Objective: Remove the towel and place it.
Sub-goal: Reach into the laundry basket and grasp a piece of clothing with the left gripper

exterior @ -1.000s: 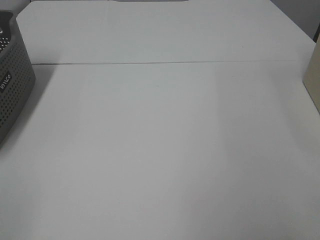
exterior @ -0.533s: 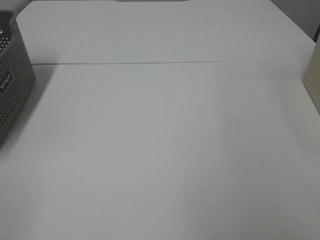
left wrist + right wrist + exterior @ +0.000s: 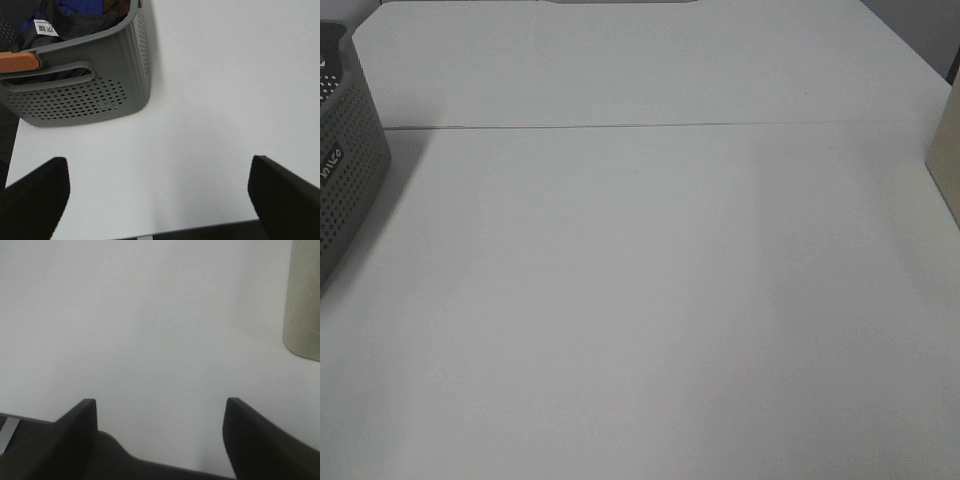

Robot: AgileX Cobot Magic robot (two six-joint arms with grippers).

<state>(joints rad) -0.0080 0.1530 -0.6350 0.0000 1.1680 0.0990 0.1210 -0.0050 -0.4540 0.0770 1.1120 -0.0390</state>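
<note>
High and wrist views, shared table

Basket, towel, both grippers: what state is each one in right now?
basket, upright on the table, cloth inside.
towel, bunched inside the basket, not yet removed.
left gripper, open, holding nothing.
right gripper, open, holding nothing.

Towel: dark charcoal cloth, shown bunched and crumpled inside the grey perforated basket. A white label is seen, apparently sewn to it. Most of the cloth is hidden below the rim.
</note>
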